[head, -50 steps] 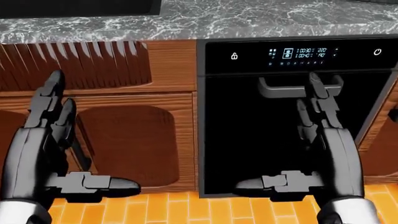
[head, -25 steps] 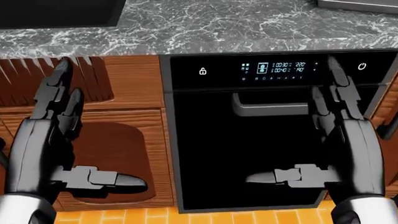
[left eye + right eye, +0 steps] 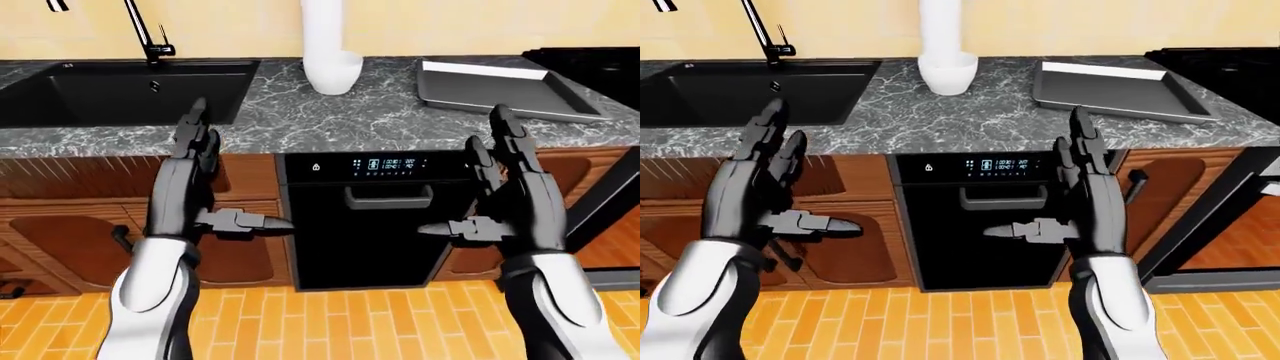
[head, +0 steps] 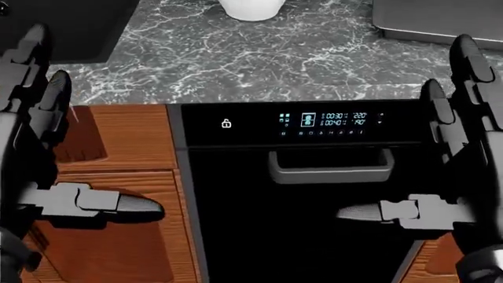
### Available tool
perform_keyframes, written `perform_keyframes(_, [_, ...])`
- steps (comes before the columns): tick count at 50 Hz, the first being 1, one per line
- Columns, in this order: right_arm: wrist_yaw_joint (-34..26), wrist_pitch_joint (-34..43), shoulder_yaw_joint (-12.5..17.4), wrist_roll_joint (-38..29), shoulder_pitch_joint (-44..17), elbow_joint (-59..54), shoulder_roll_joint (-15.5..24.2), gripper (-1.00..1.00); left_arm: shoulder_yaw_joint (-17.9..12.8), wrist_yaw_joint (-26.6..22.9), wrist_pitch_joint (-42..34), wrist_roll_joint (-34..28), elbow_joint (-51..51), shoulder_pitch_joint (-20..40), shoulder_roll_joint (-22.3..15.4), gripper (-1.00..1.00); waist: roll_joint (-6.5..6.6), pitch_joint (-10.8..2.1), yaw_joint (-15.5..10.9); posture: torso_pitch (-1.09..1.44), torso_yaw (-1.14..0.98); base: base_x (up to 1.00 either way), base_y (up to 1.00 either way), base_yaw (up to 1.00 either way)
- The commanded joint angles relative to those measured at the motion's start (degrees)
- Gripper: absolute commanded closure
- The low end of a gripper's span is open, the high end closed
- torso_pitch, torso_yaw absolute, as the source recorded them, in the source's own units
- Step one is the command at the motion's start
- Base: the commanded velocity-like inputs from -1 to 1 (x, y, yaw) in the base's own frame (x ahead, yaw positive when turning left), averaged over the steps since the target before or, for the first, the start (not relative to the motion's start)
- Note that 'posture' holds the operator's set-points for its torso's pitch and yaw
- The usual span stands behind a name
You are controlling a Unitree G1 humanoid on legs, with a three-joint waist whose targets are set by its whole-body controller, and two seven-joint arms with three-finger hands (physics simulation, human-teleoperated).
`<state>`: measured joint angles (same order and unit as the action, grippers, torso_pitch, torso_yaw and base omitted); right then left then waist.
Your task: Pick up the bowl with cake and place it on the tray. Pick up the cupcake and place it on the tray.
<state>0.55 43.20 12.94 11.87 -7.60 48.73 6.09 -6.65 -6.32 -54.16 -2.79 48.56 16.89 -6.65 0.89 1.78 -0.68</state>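
The white bowl with cake stands on the counter, and no cupcake shows in any view. The grey metal tray [image 3: 505, 90] lies on the marble counter [image 3: 300, 112] at the upper right, with nothing on it. My left hand [image 3: 225, 176] is held up below the counter edge, fingers straight and thumb pointing right, open with nothing in it. My right hand [image 3: 480, 184] mirrors it below the tray's near corner, open too, thumb pointing left. Both hands hang in the air in front of the cabinet fronts, touching nothing.
A black built-in appliance [image 3: 375, 225] with a lit display and a handle sits between the hands. On the counter are a black sink [image 3: 120, 90] with a faucet [image 3: 150, 34] at left and a white cylinder [image 3: 330, 45]. A black stove [image 3: 590, 64] is at far right, orange tile floor below.
The camera has lifted and shifted: the counter, white bowl and tray corner have come into the head view, and the appliance has slid down. Both hands stay open and sit wider apart.
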Motion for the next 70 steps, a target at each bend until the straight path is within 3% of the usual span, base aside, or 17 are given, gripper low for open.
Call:
perform_keyframes(1, [0.38, -1.84, 1.34, 0.16, -1.10, 1.69, 0.63, -1.00, 0.60, -0.20, 2.20, 0.40, 1.24, 1.35, -0.15, -1.00, 0.54, -0.46, 0.21, 0.00, 0.00, 0.28, -0.12, 0.00])
perform_keyframes(6, [0.42, -1.77, 2.23, 0.99, -0.78, 2.34, 0.83, -1.00, 0.69, -0.32, 0.50, 0.25, 2.94, 1.53, -0.36, -1.00, -4.65, -1.04, -0.56, 0.00, 0.00, 0.28, -0.13, 0.00])
perform_keyframes(15, [0.74, -1.01, 2.83, 1.87, -1.23, 3.10, 1.39, -1.00, 0.66, -0.30, -0.37, 0.28, 3.05, 2.56, -0.53, -1.00, -1.86, 0.72, 0.35, 0.00, 0.00, 0.28, -0.13, 0.00])
perform_keyframes(20, [0.77, -1.14, 3.23, 2.41, -0.78, 3.62, 1.35, -1.00, 0.50, -0.51, -1.02, 0.23, 3.59, 2.75, -0.78, -1.00, 3.32, -0.69, 1.03, 0.00, 0.00, 0.28, -0.13, 0.00])
perform_keyframes(21, [0.81, -0.97, 3.29, 2.61, -0.85, 3.84, 1.39, -1.00, 0.42, -0.55, -1.29, 0.24, 3.79, 2.89, -0.85, -1.00, 1.65, -0.41, 0.28, 0.00, 0.00, 0.28, -0.12, 0.00])
perform_keyframes(26, [1.21, -0.83, 3.50, 3.76, -0.14, 4.55, 0.85, -1.00, 0.34, -0.68, -1.62, 0.17, 4.50, 2.52, -0.99, -1.00, 1.97, -1.25, 0.12, 0.00, 0.00, 0.15, -0.19, 0.00])
perform_keyframes(28, [1.37, -0.97, 3.56, 4.12, 0.05, 4.66, 0.81, -1.00, -0.04, -0.81, -2.27, 0.30, 4.92, 2.86, -1.13, -1.00, 3.78, -0.89, 1.92, 0.00, 0.00, 0.00, -0.34, -0.44])
perform_keyframes(32, [1.94, -0.51, 3.73, 4.81, -0.02, 4.89, 0.88, -1.00, -0.24, -0.87, -2.24, 0.41, 5.04, 2.76, -1.25, -1.00, -2.44, 0.38, 0.22, 0.00, 0.00, 0.00, 0.00, -1.00])
perform_keyframes(33, [2.00, -0.39, 3.78, 4.93, 0.01, 4.99, 0.93, -1.00, -0.30, -0.91, -2.12, 0.42, 5.04, 2.65, -1.28, -1.00, -5.08, -0.58, 0.71, 0.00, 0.00, 0.00, 0.00, -1.00])
perform_keyframes(34, [2.05, -0.24, 3.89, 5.04, 0.00, 5.11, 1.03, -1.00, -0.38, -0.93, -2.35, 0.45, 5.24, 2.71, -1.32, -1.00, -5.28, -1.72, 1.02, 0.00, 0.00, 0.00, 0.00, -1.00])
perform_keyframes(40, [1.69, -1.52, 3.35, 4.23, 0.23, 5.17, 1.40, -1.00, -0.71, -1.09, -4.48, 0.67, 6.74, 3.76, -1.87, -1.00, -0.50, 0.21, 1.45, 0.00, 0.00, 0.00, -0.07, -0.65])
perform_keyframes(42, [1.43, -1.54, 3.39, 4.16, 0.10, 5.61, 1.48, -1.00, -0.93, -1.15, -5.57, 0.78, 7.53, 4.35, -2.13, -1.00, -0.47, 1.38, 1.46, 0.00, 0.00, 0.00, 0.00, 0.00])
perform_keyframes(47, [1.49, -0.76, 3.73, 4.29, -0.47, 6.14, 1.66, -1.00, -1.33, -1.23, -7.51, 0.98, 8.70, 5.45, -2.68, -1.00, 2.77, -0.79, 2.55, 0.00, 0.00, 0.00, 0.00, 0.00])
perform_keyframes(52, [1.45, -0.83, 3.67, 4.15, -0.50, 6.26, 1.69, -1.00, -2.06, -1.34, -9.76, 1.45, 10.11, 6.71, -3.38, -1.00, -1.31, -2.68, 0.95, 0.00, 0.00, 0.01, 0.00, 0.00])
perform_keyframes(55, [1.35, -0.98, 3.46, 3.99, -0.38, 6.40, 1.65, -1.00, -2.04, -1.29, -10.40, 1.58, 10.75, 6.87, -3.56, -1.00, -2.07, 0.09, 0.19, 0.00, 0.00, 0.21, -0.01, 0.00])
perform_keyframes(59, [1.44, -0.11, 3.51, 4.25, -0.75, 7.11, 1.68, -1.00, -2.31, -1.33, -10.68, 1.86, 11.41, 6.69, -3.68, -1.00, -3.62, 0.80, -0.07, 0.00, 0.00, 0.27, -0.02, 0.00])
perform_keyframes(70, [1.76, 0.44, 3.45, 4.89, -1.39, 7.42, 1.86, -1.00, -3.77, 1.26, -10.29, 6.23, 11.43, 6.33, -5.64, -1.00, -1.38, 1.33, 0.69, 0.00, 0.00, 0.34, 0.00, 0.00])
